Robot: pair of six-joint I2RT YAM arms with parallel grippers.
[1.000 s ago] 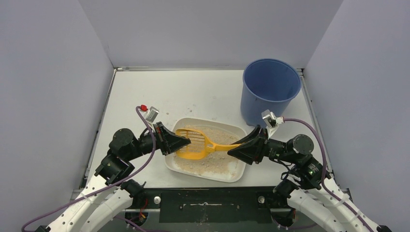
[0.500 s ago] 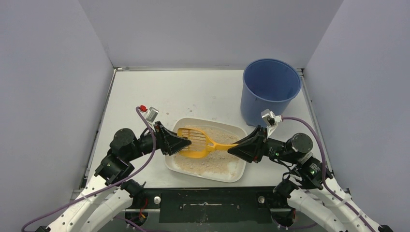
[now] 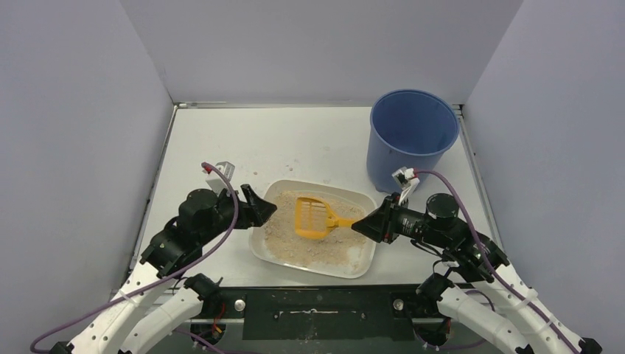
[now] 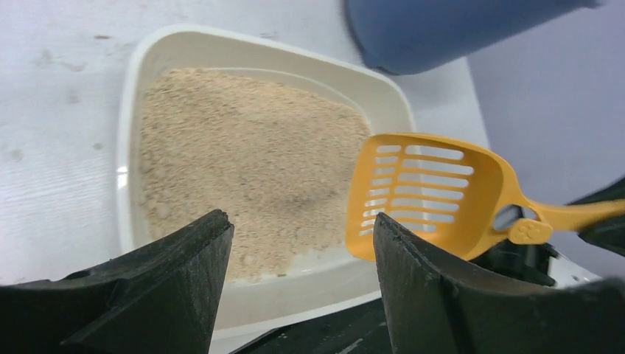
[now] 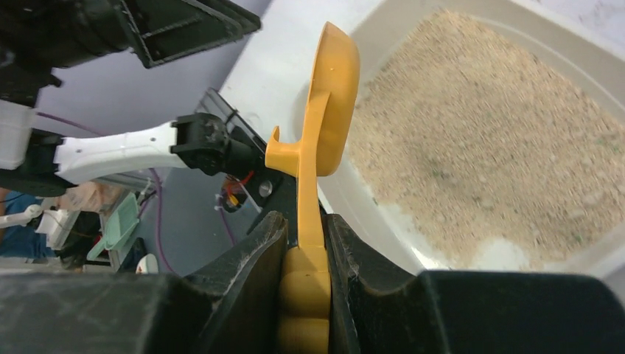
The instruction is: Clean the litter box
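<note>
Change: the orange slotted plastic scoop [image 3: 312, 218] had been released by the left gripper [image 3: 264, 209], which a second earlier was clamped on its head and was now drawn back to the left rim of the shallow off-white rectangular plastic litter box [image 3: 360, 196].
Left gripper: jaws were spread apart, with nothing between them.
Right gripper [image 3: 362, 223]: clamped tight on the scoop's handle, the head held above the beige litter.
Litter box: set at the middle of the white table's [image 3: 221, 140] front edge.
Surroundings: a tall round blue plastic bucket [image 3: 413, 140] stood at the rear right corner, just behind the box.
In the way: the scoop's head hung between the two grippers.
</note>
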